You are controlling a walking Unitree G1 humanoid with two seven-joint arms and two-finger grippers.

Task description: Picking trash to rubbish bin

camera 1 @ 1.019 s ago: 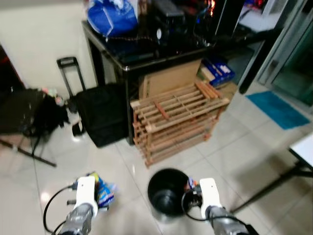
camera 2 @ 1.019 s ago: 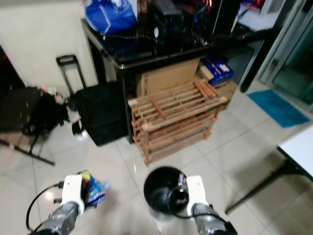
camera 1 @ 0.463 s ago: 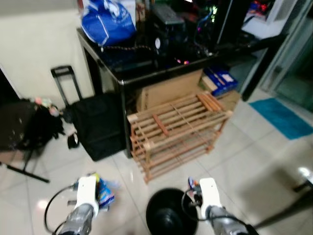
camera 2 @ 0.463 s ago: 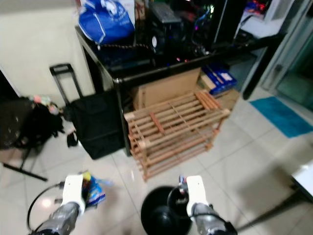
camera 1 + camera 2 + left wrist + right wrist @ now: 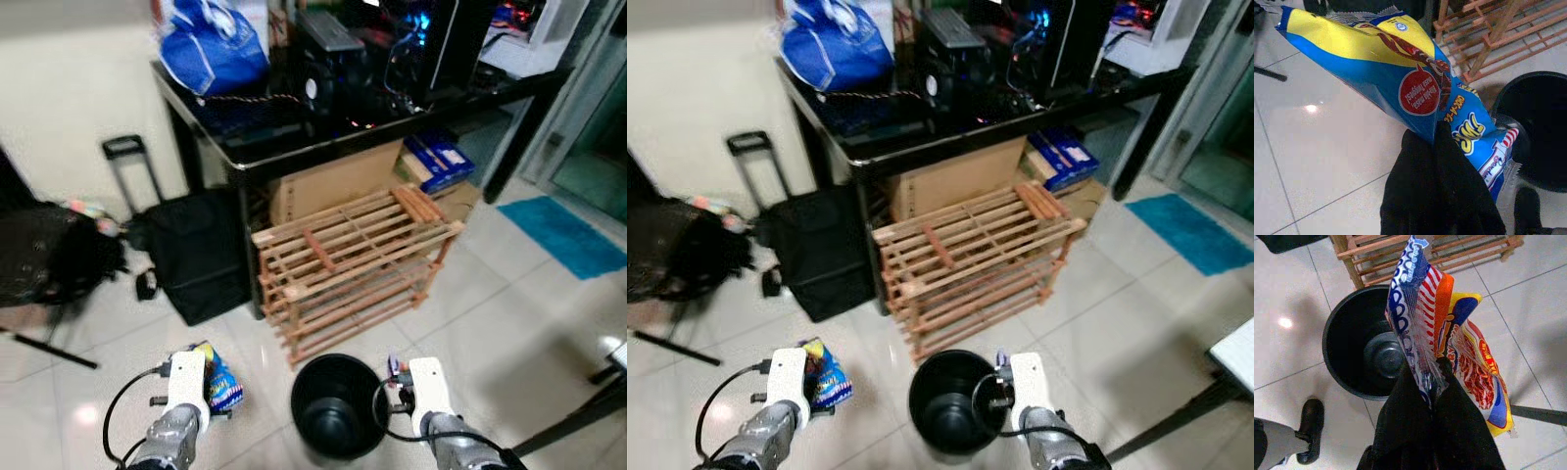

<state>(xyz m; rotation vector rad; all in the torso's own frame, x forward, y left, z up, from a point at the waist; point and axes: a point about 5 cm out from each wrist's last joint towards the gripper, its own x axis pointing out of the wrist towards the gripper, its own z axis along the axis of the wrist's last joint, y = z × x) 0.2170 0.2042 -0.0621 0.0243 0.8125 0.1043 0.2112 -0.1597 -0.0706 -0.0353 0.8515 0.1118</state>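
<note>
A black round rubbish bin [image 5: 335, 404] stands on the tiled floor between my two arms, in front of a wooden rack. My left gripper [image 5: 1434, 142] is shut on a blue and yellow snack bag [image 5: 1396, 73], held left of the bin [image 5: 1540, 127]; the bag [image 5: 223, 384] also pokes out beyond my left wrist. My right gripper [image 5: 1426, 382] is shut on a crumpled striped wrapper with red, blue, orange and yellow print [image 5: 1435, 323], held just right of the bin's rim [image 5: 1334, 323]. The bin looks empty inside.
A slatted wooden rack [image 5: 348, 259] stands just behind the bin under a black desk [image 5: 323, 108] loaded with electronics and a blue bag [image 5: 211, 49]. A black wheeled case [image 5: 196, 250] sits left of the rack. A table leg [image 5: 578, 421] crosses the floor at right.
The camera view has shifted, so the bin now sits more fully in sight between the arms. Both grippers still hold their wrappers at much the same spots beside the bin.
</note>
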